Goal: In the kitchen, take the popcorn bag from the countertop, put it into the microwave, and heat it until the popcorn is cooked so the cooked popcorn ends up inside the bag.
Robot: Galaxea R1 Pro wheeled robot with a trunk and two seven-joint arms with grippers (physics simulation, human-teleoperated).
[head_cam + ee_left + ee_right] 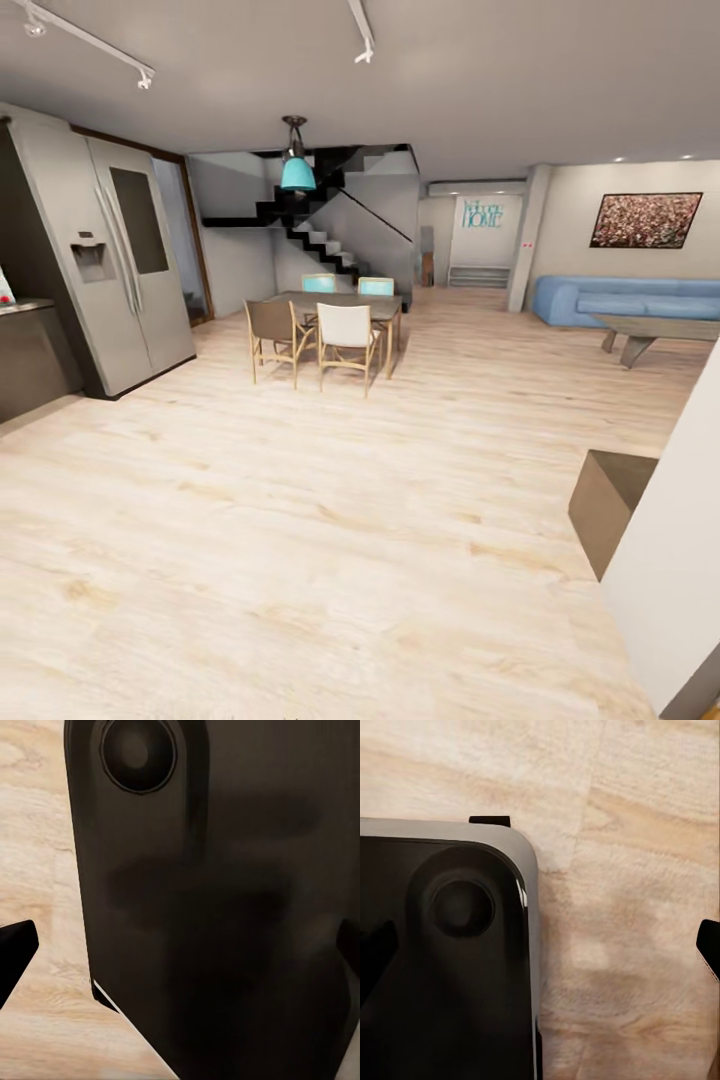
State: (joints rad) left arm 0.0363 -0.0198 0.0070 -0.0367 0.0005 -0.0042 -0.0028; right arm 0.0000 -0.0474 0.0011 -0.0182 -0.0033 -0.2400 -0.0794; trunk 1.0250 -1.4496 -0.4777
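Countertop [25,306] edge at far left of head view, beside steel fridge [130,260]. Dining table [335,305] with chairs mid-room, blue sofa [625,298] far right. Both wrist views: dark robot base [225,915] over pale wood floor [645,907]. Fingertips at frame edges, spread wide apart, holding nothing.

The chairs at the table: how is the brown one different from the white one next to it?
The brown chair has a dark brown back, while the white chair has a pale white back. The brown chair stands nearer the fridge, at the table's corner; the white chair is on the side toward the sofa. The brown chair is turned at a slight angle; the white chair's back faces the camera squarely. Both have light wooden legs and sit on the near side of the table.
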